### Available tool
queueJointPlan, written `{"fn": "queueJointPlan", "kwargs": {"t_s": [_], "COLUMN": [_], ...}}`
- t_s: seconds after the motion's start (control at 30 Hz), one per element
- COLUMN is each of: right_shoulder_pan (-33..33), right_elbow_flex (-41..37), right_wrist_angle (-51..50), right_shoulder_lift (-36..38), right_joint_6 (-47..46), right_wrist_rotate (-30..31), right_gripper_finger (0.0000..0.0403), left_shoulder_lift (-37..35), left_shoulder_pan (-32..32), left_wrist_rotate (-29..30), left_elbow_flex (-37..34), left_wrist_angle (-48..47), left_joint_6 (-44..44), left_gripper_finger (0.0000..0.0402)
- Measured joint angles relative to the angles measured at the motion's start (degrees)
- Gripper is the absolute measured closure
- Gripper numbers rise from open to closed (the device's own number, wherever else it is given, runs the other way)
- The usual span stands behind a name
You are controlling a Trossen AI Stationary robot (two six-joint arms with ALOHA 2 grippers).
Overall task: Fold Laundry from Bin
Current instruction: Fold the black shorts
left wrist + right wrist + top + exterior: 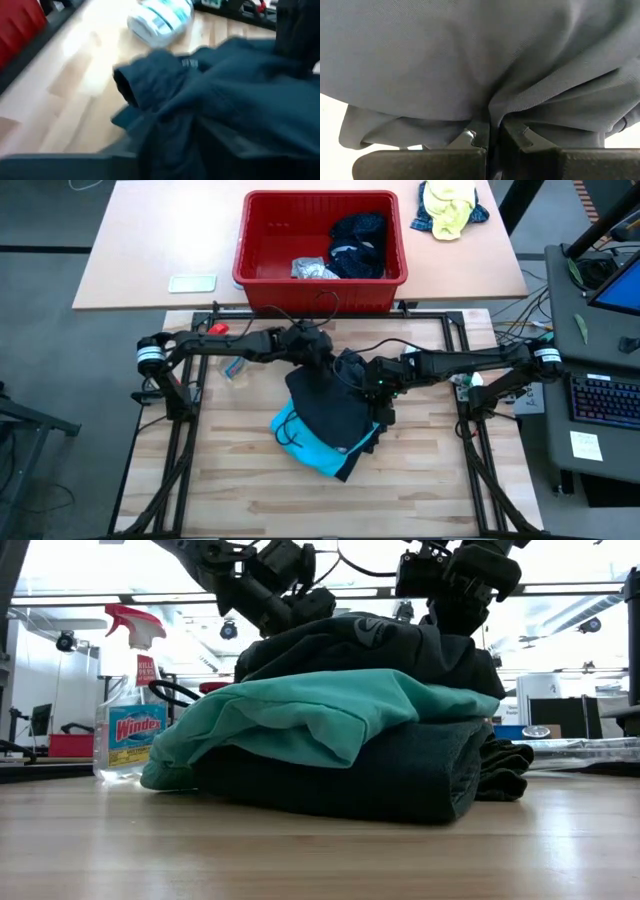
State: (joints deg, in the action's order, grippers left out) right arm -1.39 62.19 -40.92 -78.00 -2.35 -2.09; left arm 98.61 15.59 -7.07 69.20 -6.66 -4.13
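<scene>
On the slatted wooden table (420,490), well clear of the red bin (262,240) that holds more laundry (357,242), a small stack sits in front of both arms — a dark grey garment (330,395) draped over a turquoise one (308,448), with a thick folded dark piece (400,775) beneath, seen from table height.

The risk from here looks plain: the dark grey garment is pinched by the right gripper alone above a loose stack, and if that arm pulls, the cloth could drag the turquoise layer askew or tip the pile over its folded edge. A bunched collar (150,80) on the bin side of the pile might also snag and undo the fold.

The right gripper (490,137) is clamped tight on a pleat of the dark grey cloth, fingers pressed together with fabric between them. The left gripper (318,352) sits on the bin-side edge of the same garment; its fingers are partly open and closing, and whether they have cloth cannot be told from here.

A Windex spray bottle (128,705) lies on the table left of the pile — close enough to be knocked if the cloth swings.
</scene>
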Motion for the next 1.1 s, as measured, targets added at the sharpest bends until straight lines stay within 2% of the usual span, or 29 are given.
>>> {"fn": "queueJointPlan", "kwargs": {"t_s": [0.1,0.13,0.27,0.4,0.47,0.6,0.7,0.83,1.0,1.1], "right_shoulder_pan": [0.00,0.00,0.02,0.01,0.02,0.04,0.04,0.04,0.04,0.04], "right_elbow_flex": [0.00,0.00,0.01,0.04,0.04,0.04,0.04,0.04,0.04,0.04], "right_wrist_angle": [0.05,0.09,1.02,1.22,1.22,0.87,0.88,0.93,0.98,1.02], "right_shoulder_lift": [0.00,0.00,0.00,0.02,0.02,0.37,0.63,0.63,0.63,0.63], "right_joint_6": [0.29,0.48,0.70,0.67,0.21,-0.63,-1.05,-1.01,-1.03,-1.07], "right_wrist_rotate": [0.05,0.15,0.17,0.54,0.62,0.66,0.70,0.68,0.68,0.68], "right_gripper_finger": [0.0390,0.0390,0.0390,0.0390,0.0390,0.0390,0.0390,0.0390,0.0390,0.0390], "left_shoulder_lift": [-0.38,-0.59,-1.30,-1.26,-1.22,-1.22,-1.22,-1.22,-1.01,-0.94], "left_shoulder_pan": [-0.06,-0.07,0.02,0.03,-0.04,0.11,0.58,1.62,2.99,3.57], "left_wrist_rotate": [2.97,4.28,8.11,8.95,10.74,9.91,9.58,7.17,-3.12,-1.59], "left_elbow_flex": [1.74,2.44,6.12,9.34,10.51,12.46,13.89,13.68,13.68,13.67], "left_wrist_angle": [0.14,0.13,-0.40,-2.21,-4.69,-13.63,-21.41,-26.31,-27.41,-27.43], "left_joint_6": [0.59,0.60,4.27,6.17,6.95,4.81,2.06,-0.64,-1.27,-1.30], "left_gripper_finger": [0.0374,0.0386,0.0393,0.0398,0.0399,0.0399,0.0383,0.0339,0.0254,0.0196]}}
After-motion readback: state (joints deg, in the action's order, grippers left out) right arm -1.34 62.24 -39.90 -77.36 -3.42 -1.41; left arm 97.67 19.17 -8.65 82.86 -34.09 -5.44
